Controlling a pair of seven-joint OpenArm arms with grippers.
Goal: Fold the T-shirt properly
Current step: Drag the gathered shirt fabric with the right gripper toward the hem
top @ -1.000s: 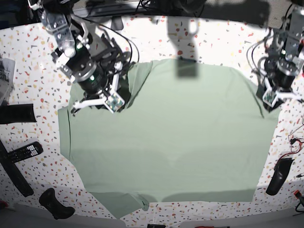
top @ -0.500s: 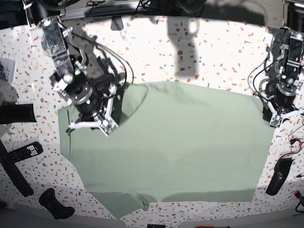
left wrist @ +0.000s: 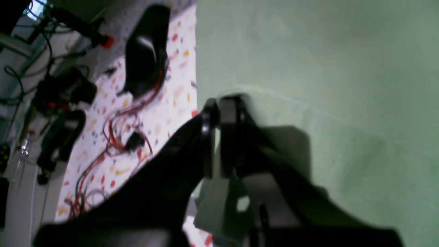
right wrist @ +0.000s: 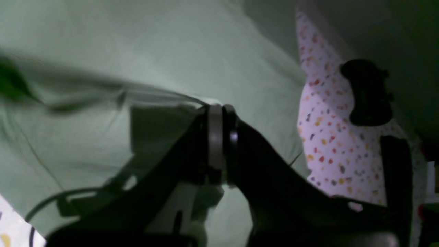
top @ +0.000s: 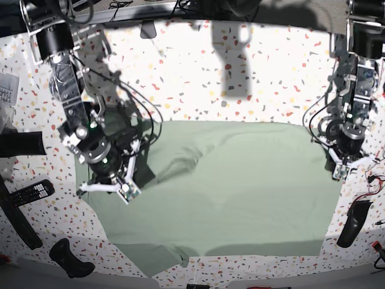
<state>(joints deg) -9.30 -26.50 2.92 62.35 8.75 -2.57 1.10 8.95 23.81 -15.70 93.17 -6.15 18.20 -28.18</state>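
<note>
- A white speckled desk (top: 264, 72) carries everything, lit brightly along its far edge.
- The right gripper (right wrist: 219, 113) has its jaws pressed together on a fold of the T-shirt (top: 240, 180), near the desk's left edge in the base view.
- The left gripper (left wrist: 221, 106) is likewise clamped on the shirt's edge, near the desk's right edge.
- The T-shirt lies spread across the desk's middle, its far edge straight between the two grippers, creases running from the right gripper.
- A black remote (top: 31, 192) lies near the left edge; a black controller (top: 69, 257) sits at the near left corner.
</note>
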